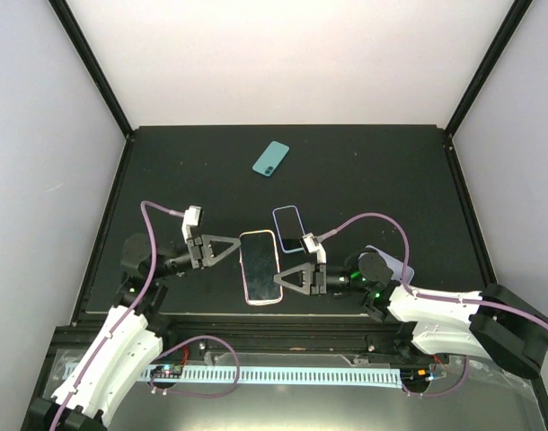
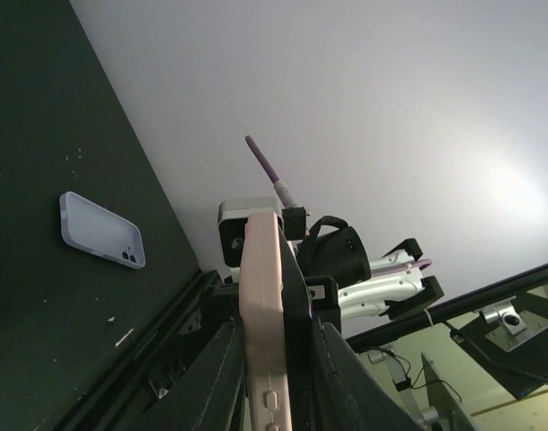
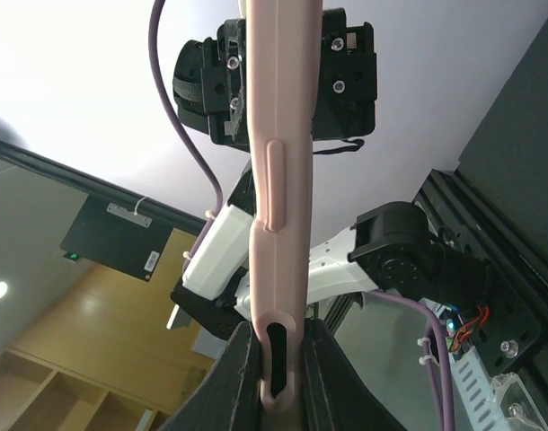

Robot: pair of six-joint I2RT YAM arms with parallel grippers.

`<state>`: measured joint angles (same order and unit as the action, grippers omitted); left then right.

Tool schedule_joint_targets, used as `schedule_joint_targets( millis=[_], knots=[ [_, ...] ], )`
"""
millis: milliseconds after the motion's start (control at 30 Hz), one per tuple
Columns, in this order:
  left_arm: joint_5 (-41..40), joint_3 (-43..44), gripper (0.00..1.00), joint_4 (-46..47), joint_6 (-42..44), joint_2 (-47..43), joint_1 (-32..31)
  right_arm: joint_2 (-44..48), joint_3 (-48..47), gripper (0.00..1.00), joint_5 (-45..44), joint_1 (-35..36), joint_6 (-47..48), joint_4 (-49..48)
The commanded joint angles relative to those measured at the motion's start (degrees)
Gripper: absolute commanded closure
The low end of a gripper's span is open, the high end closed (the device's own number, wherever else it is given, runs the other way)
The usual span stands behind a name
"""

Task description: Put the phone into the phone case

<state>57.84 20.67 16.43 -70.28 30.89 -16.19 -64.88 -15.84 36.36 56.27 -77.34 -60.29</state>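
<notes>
The teal-green phone (image 1: 270, 158) lies back up at the far middle of the dark table, away from both grippers. The lavender phone case (image 1: 398, 266) lies at the right, partly hidden by my right arm; it also shows in the left wrist view (image 2: 101, 231), camera cut-out visible. My left gripper (image 1: 241, 249) (image 2: 276, 334) and right gripper (image 1: 278, 280) (image 3: 278, 334) are both shut on a pink-rimmed phone (image 1: 260, 267), held screen up between them, left on its upper left edge, right on its lower right edge.
A light blue-rimmed phone (image 1: 289, 229) lies screen up just beyond the right gripper. The table (image 1: 184, 171) is bounded by black frame posts and pale walls. A rail with a cable channel (image 1: 283, 373) runs along the near edge.
</notes>
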Motion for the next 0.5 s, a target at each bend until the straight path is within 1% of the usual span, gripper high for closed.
schedule_joint_targets(
  millis=[0,67,167,200,267,333,433,467],
  knots=[
    [-0.1,-0.1,0.98,0.5,0.1,0.8,-0.2,0.8,-1.6,0.97,-1.5,0.6,-0.3,-3.5],
    [-0.6,0.7,0.99,-2.7,1.9,1.0,-0.2,1.0,-1.6,0.97,-1.7,0.6,-0.3,-3.2],
    [-0.7,1.0,0.98,-3.4,1.9,1.0,-0.2,1.8,-1.3,0.97,-2.5,0.6,-0.3,-2.8],
    [-0.6,1.0,0.94,-3.1,1.5,0.9,-0.2,2.0,-1.1,0.97,-2.9,0.6,-0.3,-2.9],
    [-0.5,1.0,0.75,-2.7,1.1,0.6,-0.1,2.4,-1.0,0.98,-3.2,0.5,-0.4,-2.9],
    [-0.5,0.9,0.6,-2.3,0.9,0.2,-0.2,2.7,-1.0,0.98,-3.3,0.6,-0.6,-2.9],
    [-0.5,0.3,0.47,-1.1,0.7,0.2,-0.3,2.9,-1.1,0.98,-3.1,0.6,-0.8,-3.2],
    [-0.3,0.1,0.45,-0.2,0.5,0.4,-0.3,2.9,-1.1,0.98,-3.1,0.6,-0.9,-3.3]
  ],
)
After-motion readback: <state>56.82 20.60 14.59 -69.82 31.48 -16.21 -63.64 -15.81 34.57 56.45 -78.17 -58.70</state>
